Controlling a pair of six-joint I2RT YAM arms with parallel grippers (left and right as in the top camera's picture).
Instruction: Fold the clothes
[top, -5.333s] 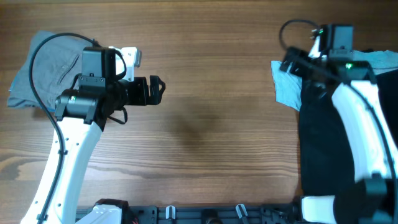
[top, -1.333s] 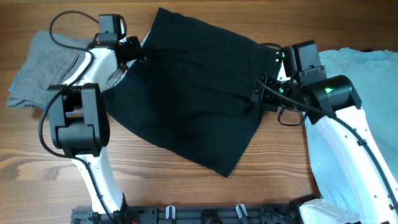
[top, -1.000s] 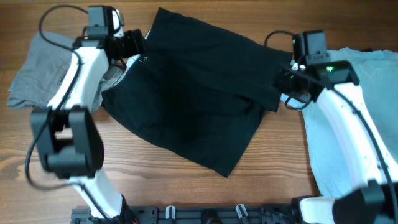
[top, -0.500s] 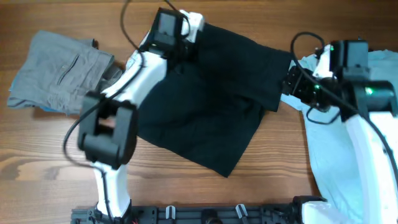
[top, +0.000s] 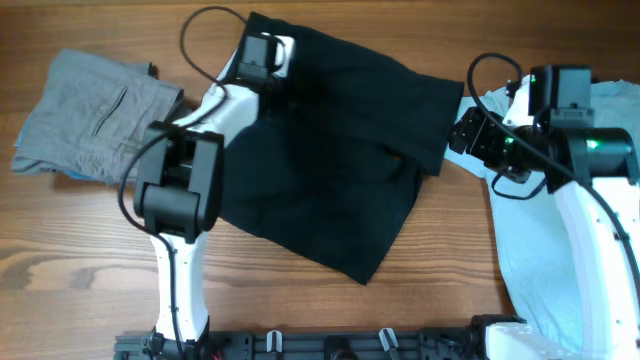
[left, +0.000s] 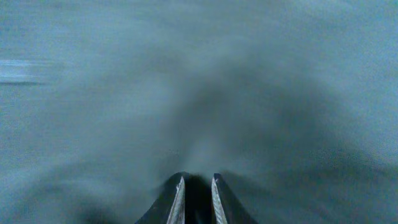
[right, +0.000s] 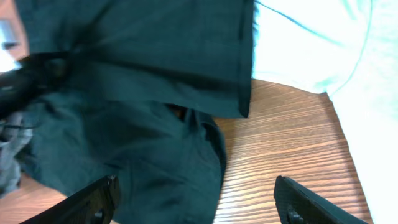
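Observation:
Black shorts (top: 330, 160) lie spread out in the middle of the table. My left gripper (top: 268, 72) is down on their upper left part. In the left wrist view dark fabric (left: 199, 93) fills the frame, and the left gripper (left: 196, 198) has its fingers nearly together on a raised ridge of it. Just off the shorts' right edge, my right gripper (top: 463, 135) hangs wide open. In the right wrist view the right gripper (right: 199, 205) holds nothing, with the shorts' hem (right: 205, 143) and bare wood beneath it. Grey shorts (top: 90, 120) lie at the left and a light blue T-shirt (top: 560, 250) at the right.
The wooden table (top: 330, 320) shows along the front and between the garments. A black rail with clips (top: 330, 345) runs along the front edge. The left arm's cable (top: 205, 30) loops above the shorts' top left corner.
My left gripper swung right from beside the grey shorts onto the black shorts' top and closed. My right gripper closed slightly and moved a little toward the table's front edge.

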